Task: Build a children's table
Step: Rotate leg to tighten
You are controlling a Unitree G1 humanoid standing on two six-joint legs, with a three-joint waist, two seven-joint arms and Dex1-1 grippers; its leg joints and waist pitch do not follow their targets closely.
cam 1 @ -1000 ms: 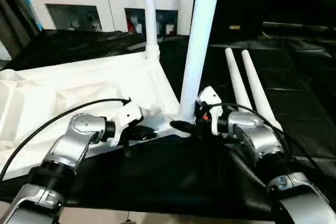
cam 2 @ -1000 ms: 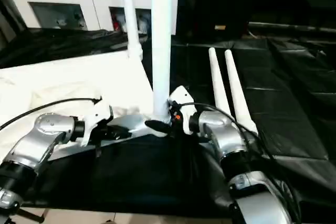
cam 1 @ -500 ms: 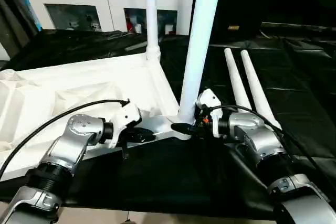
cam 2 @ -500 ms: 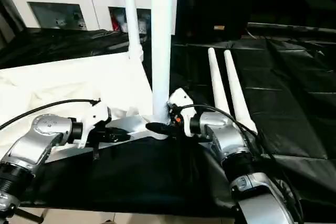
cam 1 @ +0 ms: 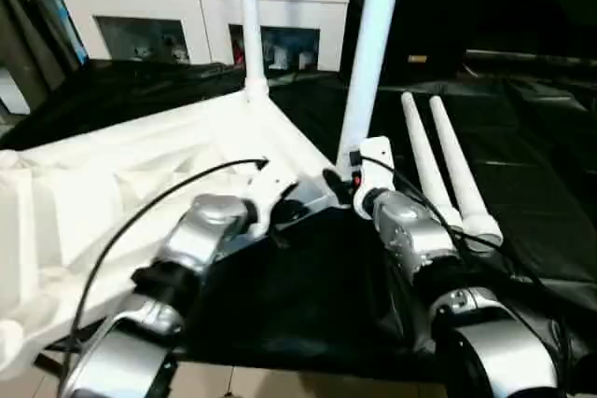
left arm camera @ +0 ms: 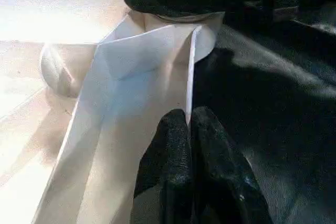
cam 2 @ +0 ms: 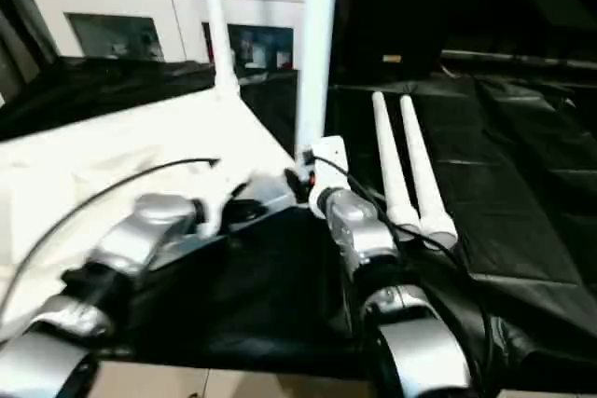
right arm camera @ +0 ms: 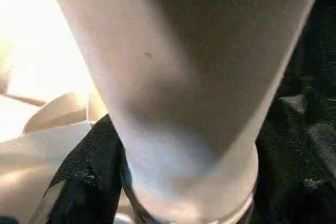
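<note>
The white tabletop (cam 1: 140,165) lies underside up on a black sheet. One white leg (cam 1: 250,34) stands upright in its far corner socket. Another leg (cam 1: 371,62) stands in the near corner socket. My left gripper (left arm camera: 189,116) is shut on the thin rim of the tabletop, a short way from that near corner. At the base of the near leg is my right gripper (cam 1: 338,182). In the right wrist view one black finger (right arm camera: 84,182) lies against the leg (right arm camera: 184,87), just above the socket. Two loose legs (cam 1: 438,160) lie side by side on the sheet to the right.
A white cabinet (cam 1: 187,20) with glass doors stands behind the work. The black sheet (cam 1: 308,295) covers the surface in front and to the right. Moulded white ribs show on the tabletop on the left. A black cable (cam 1: 168,198) arcs over my left forearm.
The camera has shifted and tilted. My right gripper's fingers have drawn in around the near leg's base. The left gripper keeps its pinch on the rim.
</note>
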